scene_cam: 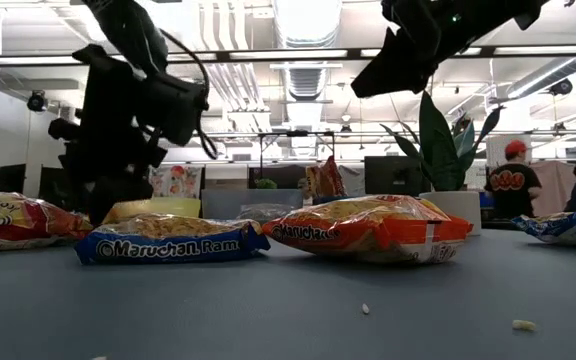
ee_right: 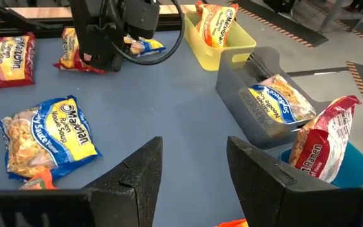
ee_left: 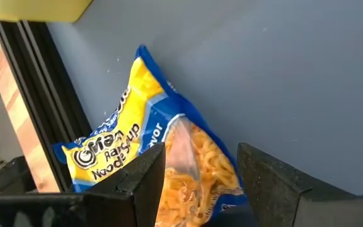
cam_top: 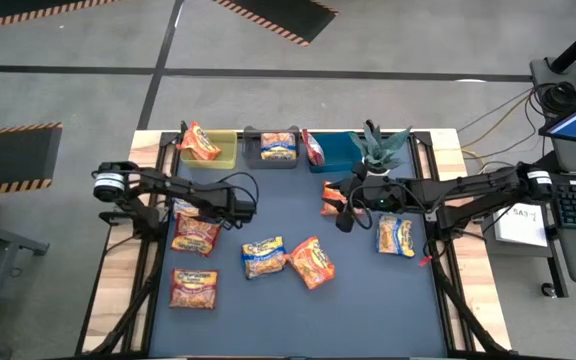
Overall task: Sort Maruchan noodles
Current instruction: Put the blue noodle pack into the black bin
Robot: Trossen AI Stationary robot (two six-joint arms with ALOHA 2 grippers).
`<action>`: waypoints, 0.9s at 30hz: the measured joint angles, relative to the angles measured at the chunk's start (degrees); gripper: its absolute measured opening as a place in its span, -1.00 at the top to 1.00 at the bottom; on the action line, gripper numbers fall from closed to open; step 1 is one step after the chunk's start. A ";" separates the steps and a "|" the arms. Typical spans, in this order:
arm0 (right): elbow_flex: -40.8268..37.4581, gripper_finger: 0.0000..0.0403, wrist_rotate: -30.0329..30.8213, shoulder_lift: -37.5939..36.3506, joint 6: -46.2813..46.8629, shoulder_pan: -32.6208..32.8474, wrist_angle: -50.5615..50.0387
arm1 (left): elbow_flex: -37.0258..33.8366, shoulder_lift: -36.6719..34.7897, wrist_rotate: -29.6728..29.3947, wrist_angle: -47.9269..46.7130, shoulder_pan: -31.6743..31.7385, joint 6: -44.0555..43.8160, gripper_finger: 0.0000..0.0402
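My left gripper (ee_left: 200, 157) (cam_top: 200, 208) is open and tipped down over a yellow-and-blue noodle packet (ee_left: 145, 135) (cam_top: 184, 207). That packet lies flat by the table's left rail, one end between the fingers; I cannot tell whether they touch it. My right gripper (ee_right: 194, 148) (cam_top: 346, 212) hangs open, high above the table's middle right, with an orange packet (cam_top: 330, 198) beside and below it. On the mat lie two red packets (cam_top: 196, 235) (cam_top: 193, 288), a yellow-and-blue one (cam_top: 264, 257), an orange one (cam_top: 311, 262) and another yellow-and-blue one (cam_top: 396, 235).
Along the far edge stand a yellow-green bin (cam_top: 230, 160) with an orange packet, a grey bin (cam_top: 253, 158) with a yellow-and-blue packet, and a blue bin (cam_top: 340, 160) with a red packet. A potted plant (cam_top: 378, 150) stands right of them. A person (scene_cam: 513, 185) shows far behind.
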 joint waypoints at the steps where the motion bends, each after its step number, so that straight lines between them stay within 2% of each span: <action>1: 0.00 0.17 0.00 0.00 -0.04 0.00 0.02 | -0.51 0.23 -0.02 0.08 0.00 -0.49 0.10; 6: 0.00 0.17 0.00 -0.03 -0.73 -0.02 0.06 | -3.03 0.52 -0.17 2.23 -0.02 -1.75 0.11; 10: 0.00 0.17 0.02 -0.03 -0.73 -0.02 0.11 | -3.71 0.47 -0.94 3.75 -0.06 -1.68 0.20; 21: 0.00 0.17 0.02 -0.03 -0.65 -0.02 0.19 | -2.58 0.42 -2.31 4.62 -0.15 -1.01 0.77; 25: 0.00 0.17 0.02 -0.03 -0.62 -0.02 0.17 | 1.01 0.37 -2.62 7.79 -0.97 3.88 0.96; 27: 0.00 0.17 0.03 -0.03 -0.58 -0.02 0.16 | 2.84 0.05 -3.00 10.97 -1.24 8.08 0.99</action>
